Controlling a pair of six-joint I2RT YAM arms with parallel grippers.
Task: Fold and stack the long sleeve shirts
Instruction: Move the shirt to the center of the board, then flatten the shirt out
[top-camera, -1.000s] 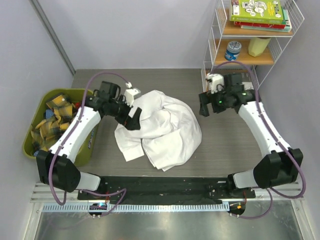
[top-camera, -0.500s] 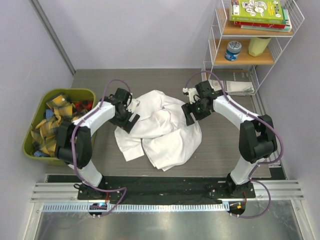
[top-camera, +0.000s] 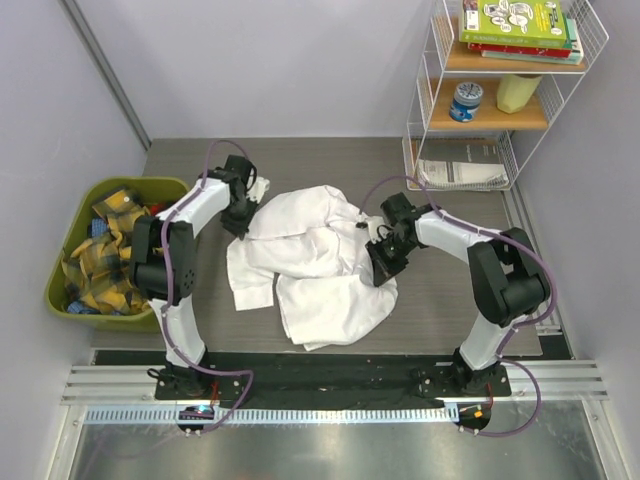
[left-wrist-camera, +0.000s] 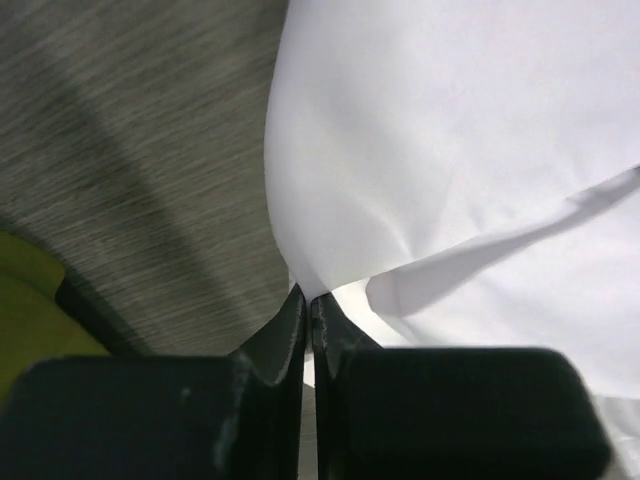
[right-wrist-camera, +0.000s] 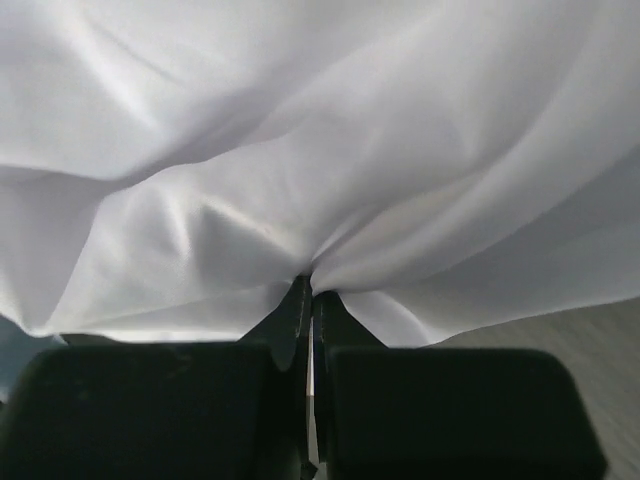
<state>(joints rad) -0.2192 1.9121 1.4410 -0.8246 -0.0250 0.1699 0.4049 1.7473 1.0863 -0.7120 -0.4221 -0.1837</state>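
A rumpled heap of white long sleeve shirts (top-camera: 315, 265) lies in the middle of the dark table; how many there are I cannot tell. My left gripper (top-camera: 243, 222) sits at the heap's upper left edge. In the left wrist view its jaws are pressed together on a corner of white cloth (left-wrist-camera: 420, 150), and the left gripper (left-wrist-camera: 307, 297) pinches that fold at its tips. My right gripper (top-camera: 379, 264) is at the heap's right edge. In the right wrist view the right gripper (right-wrist-camera: 311, 285) is shut on a bunched fold of the white cloth (right-wrist-camera: 320, 130).
A green bin (top-camera: 168, 186) full of yellow-and-black plaid cloths (top-camera: 100, 250) stands at the table's left edge. At the back right a white wire shelf (top-camera: 425, 95) holds books, a can, a bottle and white papers (top-camera: 460, 172).
Both arms swung in onto the heap and both grippers went from open to shut on the cloth. The heap has shifted and spread a little.
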